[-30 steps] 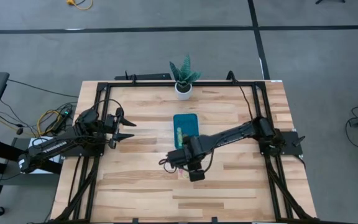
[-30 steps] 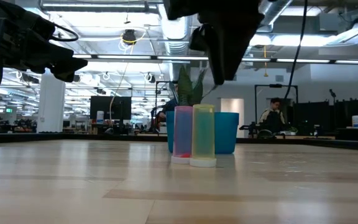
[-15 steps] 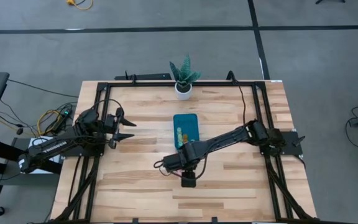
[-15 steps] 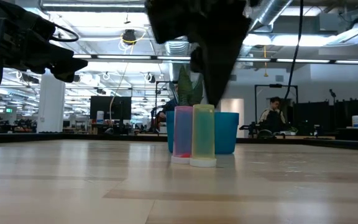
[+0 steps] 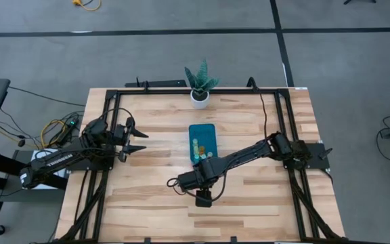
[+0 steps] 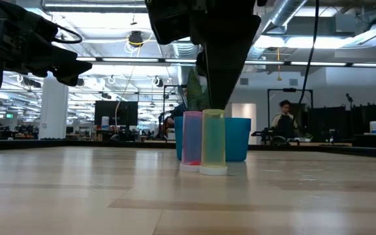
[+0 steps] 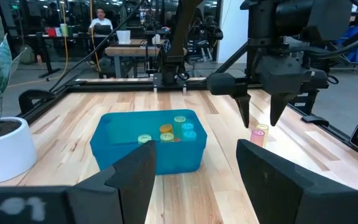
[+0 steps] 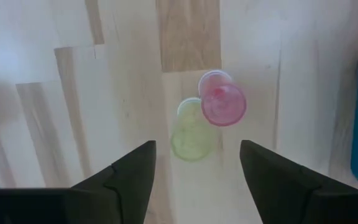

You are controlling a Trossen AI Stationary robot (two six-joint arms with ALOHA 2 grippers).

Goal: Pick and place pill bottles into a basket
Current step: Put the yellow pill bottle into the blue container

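The wooden table (image 5: 263,129) is seen holding the teal basket (image 7: 129,144), in which several pill bottles (image 7: 180,120) lie. The right gripper (image 7: 260,115) is held open above the pink bottle (image 8: 223,104) and yellow-green bottle (image 8: 191,137), both upright, touching, near the basket. The left gripper (image 5: 139,140) is parked open at the table's left.

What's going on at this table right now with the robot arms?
The right gripper hangs open above two pill bottles standing side by side on the table, a pink one and a yellow-green one, neither gripped. Just behind them, the blue basket already holds several bottles. The left gripper waits open near the table's left edge.
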